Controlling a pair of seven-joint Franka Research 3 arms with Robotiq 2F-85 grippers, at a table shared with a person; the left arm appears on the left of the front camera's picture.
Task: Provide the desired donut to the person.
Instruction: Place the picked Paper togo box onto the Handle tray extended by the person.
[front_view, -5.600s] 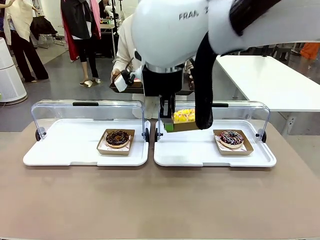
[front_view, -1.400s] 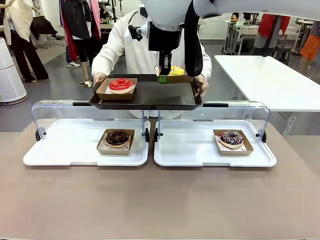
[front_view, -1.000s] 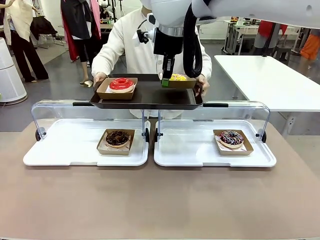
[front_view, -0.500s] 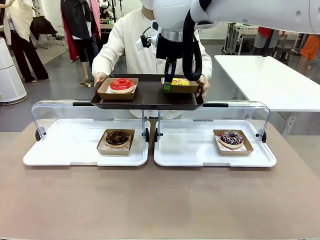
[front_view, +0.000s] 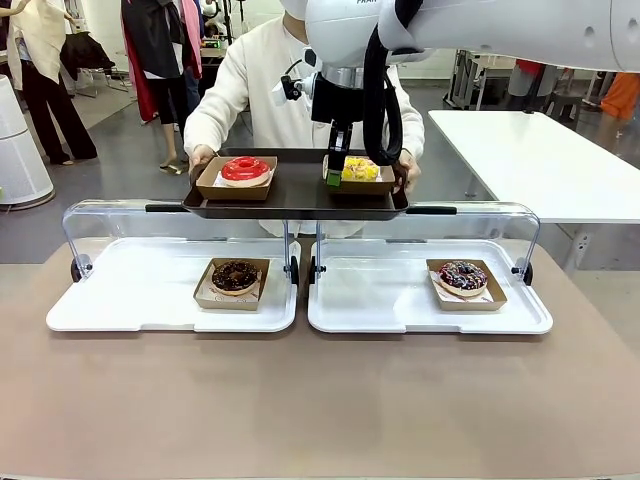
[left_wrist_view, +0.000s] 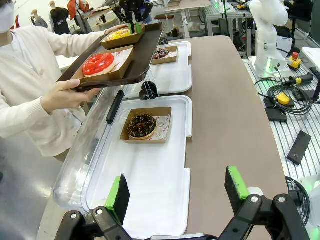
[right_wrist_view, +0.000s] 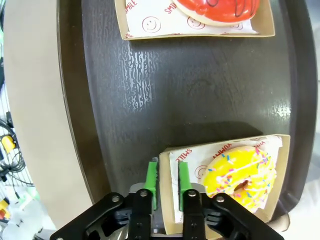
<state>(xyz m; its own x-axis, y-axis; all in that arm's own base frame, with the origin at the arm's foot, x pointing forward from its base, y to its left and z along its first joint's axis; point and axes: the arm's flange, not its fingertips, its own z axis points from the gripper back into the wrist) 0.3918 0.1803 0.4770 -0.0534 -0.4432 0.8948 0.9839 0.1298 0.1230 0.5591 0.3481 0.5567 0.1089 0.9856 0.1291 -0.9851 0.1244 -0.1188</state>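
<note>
The left gripper (left_wrist_view: 176, 192) is seen in its wrist view hovering with its green-padded fingers spread wide and nothing between them, above the near end of a white plastic tray (left_wrist_view: 150, 170) on the brown matte tabletop (front_view: 320, 400). On that tray, a chocolate-glazed donut (front_view: 235, 274) is seated in a shallow brown cardboard holder lined with printed paper, under a clear curved lid (front_view: 110, 215) hinged up at the back. Above and beyond it, a dark, glossy rectangular serving tray (front_view: 295, 195) is held level by the person (front_view: 260, 80) in a cream cardigan, one hand (front_view: 200, 157) at each end. At the left end of the serving tray, a ring donut with smooth red icing (front_view: 245, 169) is set in its own cardboard holder. To its right, the yellow donut (front_view: 361, 168), iced bright yellow and dotted with coloured sprinkles, sits in a cardboard holder (right_wrist_view: 225, 177) that rests on the serving tray's right part. The right gripper (right_wrist_view: 167, 177) is open at the paper-lined edge of that holder, the rim not gripped but lying between the two green pads. Farther right, on a second white tray (front_view: 400, 300), a dark donut with multicoloured sprinkles (front_view: 462, 276) lies in another cardboard holder.
</note>
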